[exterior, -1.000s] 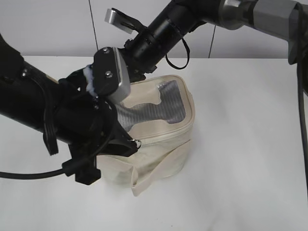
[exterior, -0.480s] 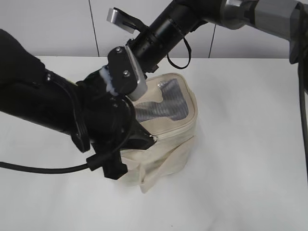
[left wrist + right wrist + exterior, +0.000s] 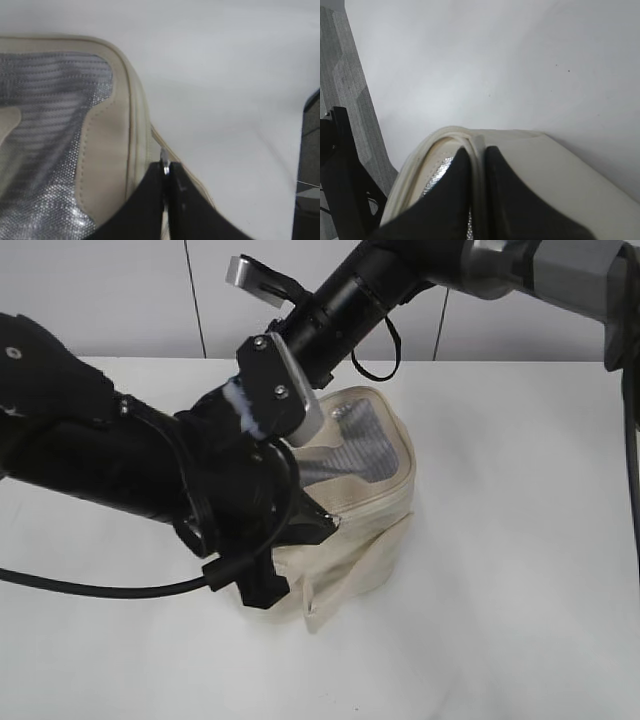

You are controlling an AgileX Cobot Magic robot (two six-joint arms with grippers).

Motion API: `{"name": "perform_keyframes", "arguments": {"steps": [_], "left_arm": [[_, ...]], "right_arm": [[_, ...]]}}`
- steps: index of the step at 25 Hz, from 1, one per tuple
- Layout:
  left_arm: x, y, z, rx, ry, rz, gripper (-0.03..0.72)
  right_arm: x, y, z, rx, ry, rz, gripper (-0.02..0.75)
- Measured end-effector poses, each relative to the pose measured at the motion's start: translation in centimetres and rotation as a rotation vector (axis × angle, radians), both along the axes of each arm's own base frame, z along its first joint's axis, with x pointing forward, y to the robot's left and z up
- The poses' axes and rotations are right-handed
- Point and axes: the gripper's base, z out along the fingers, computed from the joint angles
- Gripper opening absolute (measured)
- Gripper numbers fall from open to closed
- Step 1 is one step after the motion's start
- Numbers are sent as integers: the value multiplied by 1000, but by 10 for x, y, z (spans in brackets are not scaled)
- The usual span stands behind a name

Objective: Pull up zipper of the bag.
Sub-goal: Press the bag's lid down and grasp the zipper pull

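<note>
The cream-white bag (image 3: pixel 372 530) stands mid-table, its lid with grey mesh (image 3: pixel 365 445) facing up. My left gripper (image 3: pixel 330 516) is at the lid's front rim. In the left wrist view the left gripper (image 3: pixel 165 167) is shut on the small silver zipper slider (image 3: pixel 164 163), on the cream zip track (image 3: pixel 140 140) beside the mesh lid (image 3: pixel 50 125). My right gripper (image 3: pixel 477 155) is shut on the bag's lid rim (image 3: pixel 442 135) at the far side; in the exterior view its tips are hidden behind the left arm. The ring pull is hidden.
The white table (image 3: pixel 520 570) spreads around the bag. The cream strap (image 3: pixel 345 590) hangs loose down the bag's front side. My left arm (image 3: pixel 120 475) covers the bag's left part. A grey floor and black frame (image 3: pixel 345 165) show at the sides of the wrist views.
My left gripper has moved to the right along the lid's front rim with the slider. The bag has shifted and leaned to the right. The right arm has barely moved.
</note>
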Motion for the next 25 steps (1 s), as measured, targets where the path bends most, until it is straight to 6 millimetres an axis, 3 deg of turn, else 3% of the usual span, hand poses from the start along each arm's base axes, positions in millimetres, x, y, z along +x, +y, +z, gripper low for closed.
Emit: {"name": "perform_keyframes", "arguments": {"steps": [6, 14, 19, 25], "left_arm": [[4, 34, 0, 176, 140, 71, -8], [25, 88, 22, 192, 150, 253, -8], [20, 80, 24, 171, 150, 231, -8], [-4, 29, 27, 36, 45, 46, -8]], "right_arm": [[2, 1, 1, 7, 17, -48, 55], [10, 3, 2, 29, -1, -144, 55], [10, 4, 2, 34, 3, -154, 55], [4, 4, 2, 22, 31, -105, 54]]}}
